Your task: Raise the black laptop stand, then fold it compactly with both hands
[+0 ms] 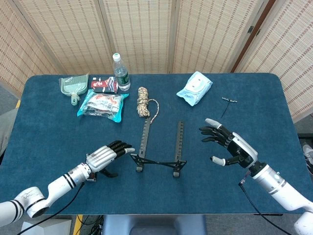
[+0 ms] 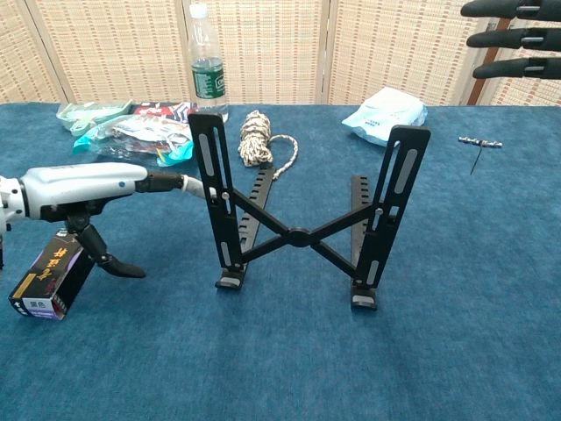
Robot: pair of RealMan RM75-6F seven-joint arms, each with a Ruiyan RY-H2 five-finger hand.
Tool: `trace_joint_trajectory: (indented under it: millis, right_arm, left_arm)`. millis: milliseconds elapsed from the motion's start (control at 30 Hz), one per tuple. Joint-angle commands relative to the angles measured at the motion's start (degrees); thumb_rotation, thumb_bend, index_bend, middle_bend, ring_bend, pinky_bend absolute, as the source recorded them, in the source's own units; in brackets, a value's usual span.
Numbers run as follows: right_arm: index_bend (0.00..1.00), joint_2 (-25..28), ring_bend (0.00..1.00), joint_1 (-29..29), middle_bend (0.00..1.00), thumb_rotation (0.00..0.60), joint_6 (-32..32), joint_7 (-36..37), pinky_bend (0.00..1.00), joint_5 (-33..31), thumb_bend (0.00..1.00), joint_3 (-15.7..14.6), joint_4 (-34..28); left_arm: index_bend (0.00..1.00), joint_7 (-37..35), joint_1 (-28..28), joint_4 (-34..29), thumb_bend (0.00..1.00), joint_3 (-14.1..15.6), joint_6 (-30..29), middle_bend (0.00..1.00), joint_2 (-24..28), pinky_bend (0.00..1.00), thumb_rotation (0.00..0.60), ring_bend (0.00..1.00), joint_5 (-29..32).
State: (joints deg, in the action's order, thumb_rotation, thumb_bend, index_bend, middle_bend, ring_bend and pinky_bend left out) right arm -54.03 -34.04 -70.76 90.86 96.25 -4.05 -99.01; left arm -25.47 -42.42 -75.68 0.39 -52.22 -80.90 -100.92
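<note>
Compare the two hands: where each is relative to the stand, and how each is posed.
The left hand reaches to the stand's left upright, fingertips at or touching it; the right hand hangs well clear of the stand's right side. The left hand's fingers lie together, pointing at the stand; the right hand's are spread apart. Both are empty, flanking the stand above the table.

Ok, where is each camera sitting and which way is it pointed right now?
Head view: high up, looking steeply down on the blue table; shows the left hand and right hand with their forearms, either side of the laptop stand.
Chest view: lower, but well above the table, looking forward and down across it towards the screens; shows the left hand at the stand's left upright, and only the right hand's fingertips top right.
Shared: stand, both hands, bottle, rope.
</note>
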Motion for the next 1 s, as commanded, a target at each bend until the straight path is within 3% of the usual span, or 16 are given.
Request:
trace_joint_trajectory:
  millis: [33,1000]
  right_arm:
    - [0.00,0.1,0.15,0.4,0.19,0.600,-0.2,0.3,0.23,0.2,0.12,0.0,0.2]
    - [0.00,-0.1,0.14,2.3,0.19,0.600,-0.6,1.6,0.23,1.1,0.12,0.5,1.2]
  left_arm:
    - [0.10,-0.6,-0.6,1.0,0.18,0.6,-0.5,0.08,-1.1,0.00,0.600,0.06,0.1]
    - [0.16,-1.5,-3.0,1.4,0.17,5.7,-1.1,0.08,-4.1,0.00,0.600,0.06,1.5]
